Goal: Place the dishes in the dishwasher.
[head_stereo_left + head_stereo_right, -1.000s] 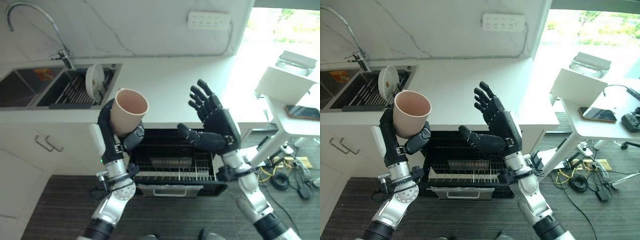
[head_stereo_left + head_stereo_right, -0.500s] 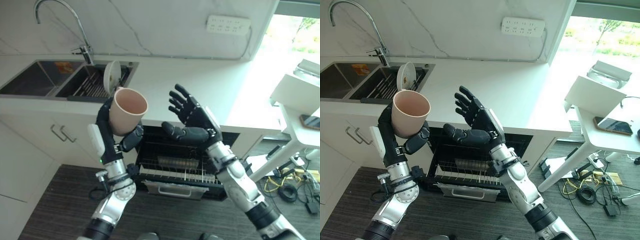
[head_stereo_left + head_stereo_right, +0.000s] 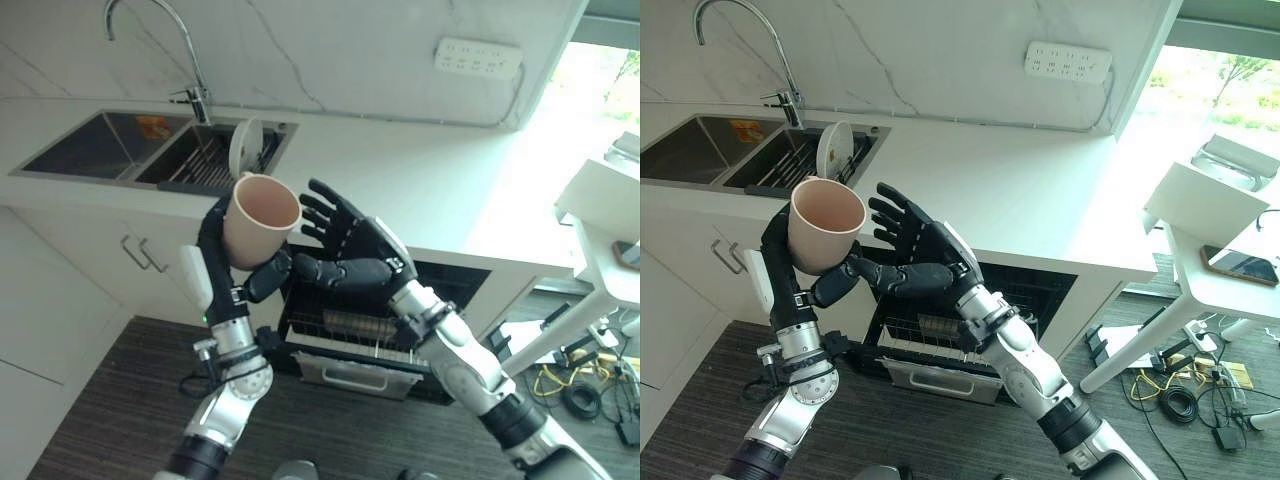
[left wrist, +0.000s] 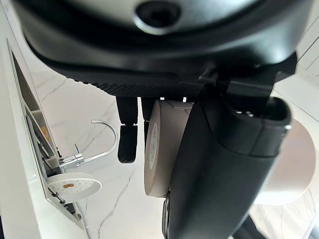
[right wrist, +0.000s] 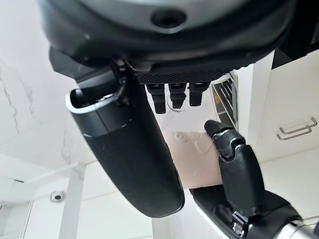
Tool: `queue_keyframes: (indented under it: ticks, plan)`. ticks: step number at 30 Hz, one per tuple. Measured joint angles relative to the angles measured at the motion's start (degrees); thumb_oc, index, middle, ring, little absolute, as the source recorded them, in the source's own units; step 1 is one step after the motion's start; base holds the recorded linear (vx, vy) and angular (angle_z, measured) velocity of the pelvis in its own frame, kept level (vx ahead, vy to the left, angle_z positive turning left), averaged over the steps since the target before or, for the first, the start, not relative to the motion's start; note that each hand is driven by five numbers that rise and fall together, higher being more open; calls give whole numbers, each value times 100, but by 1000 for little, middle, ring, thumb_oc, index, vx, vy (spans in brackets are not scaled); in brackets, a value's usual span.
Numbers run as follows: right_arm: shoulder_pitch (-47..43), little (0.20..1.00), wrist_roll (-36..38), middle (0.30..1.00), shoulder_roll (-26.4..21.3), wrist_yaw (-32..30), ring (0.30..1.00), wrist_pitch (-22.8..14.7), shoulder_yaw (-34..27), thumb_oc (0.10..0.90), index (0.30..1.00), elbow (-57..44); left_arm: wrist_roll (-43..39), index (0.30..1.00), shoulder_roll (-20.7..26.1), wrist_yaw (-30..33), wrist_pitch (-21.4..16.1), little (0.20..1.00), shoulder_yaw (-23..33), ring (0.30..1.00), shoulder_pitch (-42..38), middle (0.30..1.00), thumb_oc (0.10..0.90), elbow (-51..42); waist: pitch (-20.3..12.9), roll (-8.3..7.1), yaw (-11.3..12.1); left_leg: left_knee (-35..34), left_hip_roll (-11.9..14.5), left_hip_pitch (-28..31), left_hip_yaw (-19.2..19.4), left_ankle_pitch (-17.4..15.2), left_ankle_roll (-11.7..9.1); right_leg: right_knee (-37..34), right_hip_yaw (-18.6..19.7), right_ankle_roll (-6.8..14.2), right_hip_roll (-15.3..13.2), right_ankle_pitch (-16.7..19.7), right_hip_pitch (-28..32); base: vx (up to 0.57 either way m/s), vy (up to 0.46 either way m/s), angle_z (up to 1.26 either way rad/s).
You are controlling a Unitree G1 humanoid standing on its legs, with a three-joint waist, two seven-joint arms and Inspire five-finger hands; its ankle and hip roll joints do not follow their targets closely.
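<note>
My left hand (image 3: pixel 222 250) is shut on a beige cup (image 3: pixel 258 216), held upright above the open dishwasher (image 3: pixel 385 330). In the left wrist view the cup (image 4: pixel 167 144) shows between thumb and fingers. My right hand (image 3: pixel 350 250) is open, fingers spread, right beside the cup with its thumb close to the left hand; the cup (image 5: pixel 194 154) shows past it in the right wrist view. The dishwasher's wire rack (image 3: pixel 940 335) is pulled out below the counter. A white plate (image 3: pixel 243 148) stands on edge in the sink rack (image 3: pixel 205 165).
A white counter (image 3: pixel 400 190) runs above the dishwasher, with a double sink (image 3: pixel 100 145) and a curved tap (image 3: pixel 190 60) at the left. White cabinet doors (image 3: pixel 90 270) are below. A white side table (image 3: pixel 1215 260) with a phone stands at the right.
My right hand has moved left toward the cup, from a gap to right beside it. The camera has shifted, bringing more of the sink into view. The left hand keeps holding the cup.
</note>
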Motion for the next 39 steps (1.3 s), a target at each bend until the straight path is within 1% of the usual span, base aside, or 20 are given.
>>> queue_keyframes:
  ticks: [4,9,12,14,20,24,27,30,31,32,33,36,39]
  plan:
    - [-223,900,-8,900,136,-40,900,74,202,800,900,158,0,300,0,-16,-11,300,-116,300,-13,300,400,-1,-9,-20,15,32,-2,-13,-13,0,-1,22,-5,-3,-10,0,0,-3,-2,1]
    - [-320,900,-19,900,161,-178,900,107,310,800,900,258,-4,300,0,-47,-13,300,-122,300,-13,300,400,2,-30,-57,71,74,-2,-84,-46,0,-2,26,-24,-10,-14,3,-5,-7,-2,2]
    - [-543,900,-23,900,274,-233,900,172,325,800,900,580,-1,300,0,-104,-98,300,-217,300,-49,300,400,138,-34,-63,125,99,-2,-93,-50,-2,-4,40,-24,-15,-17,6,-6,0,0,0]
    - [-561,900,-23,900,303,-277,900,192,330,800,900,613,-1,300,0,-113,-104,300,-342,300,-55,300,400,228,-34,-64,168,111,-4,-108,-71,-2,-4,47,-34,-15,-20,6,-8,-9,1,5]
    - [-582,900,-195,900,308,-383,900,247,364,800,900,624,-2,300,-3,-114,-111,300,-354,300,-55,300,400,270,-35,-66,184,191,-10,-183,-158,2,-10,52,-95,-18,-29,7,-11,-11,-2,7]
    - [-721,900,-236,900,348,-429,900,249,421,800,900,869,-1,300,-4,-114,-111,300,-363,300,-69,300,400,366,-35,-68,187,201,-14,-191,-159,4,-13,77,-93,-22,-37,5,-5,0,0,0]
    - [-780,900,-240,900,434,-465,900,249,422,800,900,1050,-5,300,-5,-110,-109,300,-415,300,-86,300,400,400,-34,-97,205,200,-11,-199,-179,11,-25,99,-105,-45,-37,-9,-8,0,0,0]
    - [-783,900,-250,900,442,-522,900,245,421,800,900,1051,-5,300,-6,-110,-110,300,-427,300,-144,300,400,455,-35,-132,293,202,-12,-231,-225,22,-42,98,-160,-51,-39,-13,-6,2,-3,7]
    - [-789,745,-301,745,451,-543,745,245,421,696,745,1051,-5,300,-6,-110,-109,300,-427,300,-145,300,400,455,-35,-140,308,205,-13,-245,-246,25,-47,96,-181,-56,-38,-16,-7,-5,5,13]
    - [-801,331,-369,331,486,-582,331,244,422,420,331,1051,-8,300,-5,-105,-109,300,-423,300,-149,300,400,456,-34,-151,313,210,-13,-274,-282,31,-54,92,-221,-60,-38,-19,-7,-5,5,12]
    - [-820,300,-440,300,495,-636,300,241,442,400,300,1051,-16,300,-5,-106,-109,300,-416,300,-150,300,400,457,-33,-154,324,210,-13,-277,-295,35,-60,89,-237,-61,-39,-20,-7,-6,6,10]
    - [-863,300,-468,300,515,-765,300,223,522,400,300,1098,-31,300,-1,-97,-106,300,-400,300,-169,300,400,495,-34,-155,343,219,-14,-272,-308,38,-64,87,-248,-61,-42,-19,-7,-1,1,2]
    - [-877,300,-679,300,652,-970,300,46,571,400,300,1268,-323,300,-104,-84,-96,300,-468,300,-223,300,400,513,-31,-160,337,215,-11,-282,-311,41,-68,96,-247,-67,-41,-24,-5,0,0,0]
